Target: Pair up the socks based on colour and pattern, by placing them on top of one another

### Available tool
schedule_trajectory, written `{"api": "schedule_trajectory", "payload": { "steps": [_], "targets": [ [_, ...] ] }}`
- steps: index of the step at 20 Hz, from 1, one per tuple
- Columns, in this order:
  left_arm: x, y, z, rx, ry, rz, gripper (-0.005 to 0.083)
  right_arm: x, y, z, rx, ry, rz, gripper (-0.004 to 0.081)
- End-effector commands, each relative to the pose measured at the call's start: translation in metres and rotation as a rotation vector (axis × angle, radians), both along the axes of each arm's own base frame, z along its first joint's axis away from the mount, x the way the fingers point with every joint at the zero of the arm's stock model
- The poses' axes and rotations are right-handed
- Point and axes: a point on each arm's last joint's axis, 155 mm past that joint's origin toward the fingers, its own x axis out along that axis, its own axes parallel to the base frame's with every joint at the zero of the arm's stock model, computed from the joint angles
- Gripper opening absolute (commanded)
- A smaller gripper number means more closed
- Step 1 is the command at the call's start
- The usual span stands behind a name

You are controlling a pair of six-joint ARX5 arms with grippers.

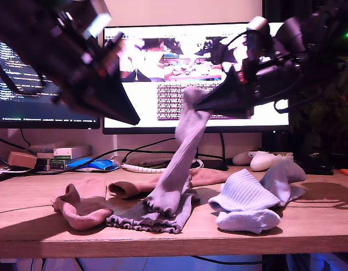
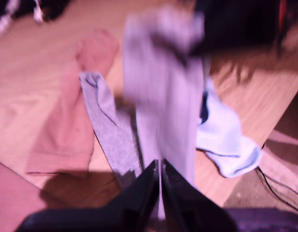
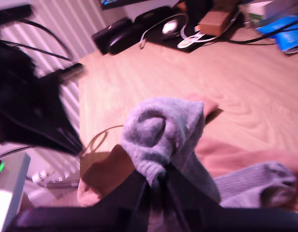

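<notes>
Socks lie in a loose row along the front of the wooden table (image 1: 309, 226), and one of them is lifted.

The lifted one is a grey-lilac sock (image 1: 182, 152) with a frilly ruffled cuff. It is stretched up at a slant, its toe end pinched and its cuff touching the pile below. My second hand (image 1: 199, 104), reaching in from the exterior view's right, is clamped tight on that bunched toe end. Its jaws are closed around the fabric.

Beneath it the other grey-lilac sock (image 1: 151, 217) lies flat at the table's front edge, with its ruffled cuff spread out.

Toward the exterior view's left sits a crumpled salmon-pink sock (image 1: 83, 209). The second salmon-pink sock (image 1: 134, 186) lies just behind the grey-lilac pair.

Toward the exterior view's right, a pale blue-white ribbed sock (image 1: 242, 195) lies folded near the front. Its partner (image 1: 284, 178) lies just behind and touches it.

My first hand (image 1: 129, 117) hangs above the table at the exterior view's upper left. It is blurred, its jaws are pressed together to a point, and it has hold of nothing.

Behind everything stands a lit monitor (image 1: 162, 68).
</notes>
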Motion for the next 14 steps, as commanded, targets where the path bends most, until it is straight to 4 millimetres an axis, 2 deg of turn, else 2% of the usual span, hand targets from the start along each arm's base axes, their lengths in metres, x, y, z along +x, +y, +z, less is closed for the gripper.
{"api": "schedule_trajectory", "payload": {
  "steps": [1, 3, 6, 10, 14],
  "targets": [
    [-0.004, -0.003, -0.015, 0.011, 0.026, -0.01, -0.0019, -0.002, 0.008, -0.006, -0.012, -0.004, 0.02, -0.0012],
    [-0.005, -0.005, -0.017, 0.012, 0.028, -0.014, -0.0019, -0.024, 0.02, 0.003, 0.048, 0.053, 0.114, -0.0012],
    [-0.005, -0.004, -0.015, 0.011, 0.026, -0.013, -0.0019, -0.053, 0.036, 0.031, 0.144, 0.137, 0.262, -0.0012],
    [-0.007, -0.003, -0.018, 0.021, 0.032, -0.018, -0.0019, -0.072, 0.05, 0.061, 0.2, 0.172, 0.381, -0.0012],
    [-0.012, 0.001, -0.023, 0.045, 0.059, -0.02, -0.0019, -0.081, 0.056, 0.065, 0.205, 0.189, 0.42, -0.0012]
  ]
}}
